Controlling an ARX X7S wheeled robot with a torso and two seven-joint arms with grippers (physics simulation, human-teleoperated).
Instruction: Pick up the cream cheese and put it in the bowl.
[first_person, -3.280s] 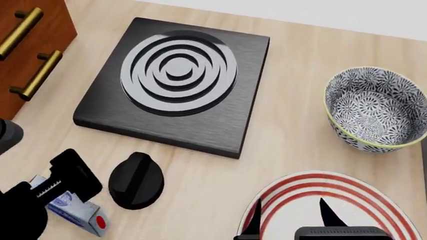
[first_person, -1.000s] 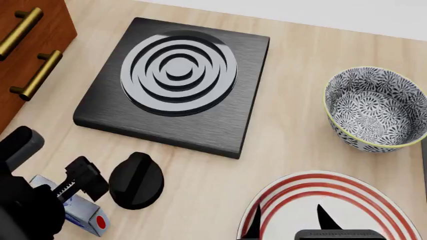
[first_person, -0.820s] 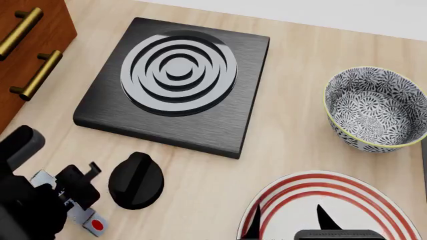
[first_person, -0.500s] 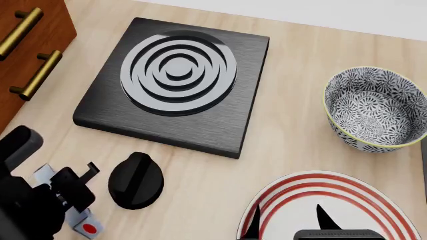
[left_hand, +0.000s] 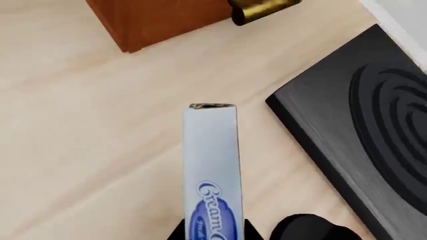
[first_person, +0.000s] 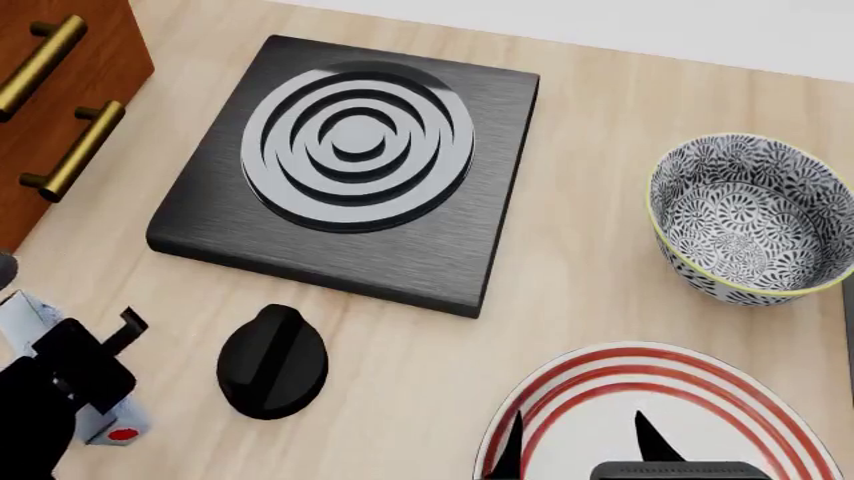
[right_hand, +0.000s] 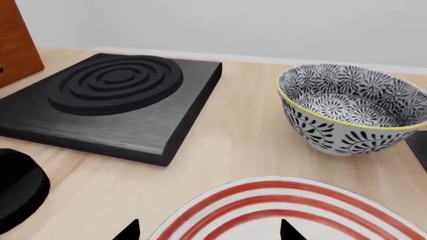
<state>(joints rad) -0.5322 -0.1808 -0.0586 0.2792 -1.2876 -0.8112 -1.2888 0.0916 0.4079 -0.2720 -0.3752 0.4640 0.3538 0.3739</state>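
The cream cheese is a narrow silver box with a blue label, standing out from between the left gripper's fingers. My left gripper is shut on it, one black fingertip on each side. In the head view the cream cheese and the left gripper are at the lower left, left of the black knob. The patterned bowl with a yellow-green rim stands at the far right, also seen as the bowl. My right gripper is open above the striped plate, holding nothing.
A black square burner block lies in the middle back. A black round knob sits in front of it. A wooden drawer unit with brass handles stands at the back left. A white plate with red rings lies under the right gripper.
My left gripper has moved left with the cream cheese, away from the knob, and the box has turned within the view. The right arm, bowl and plate have stayed put.
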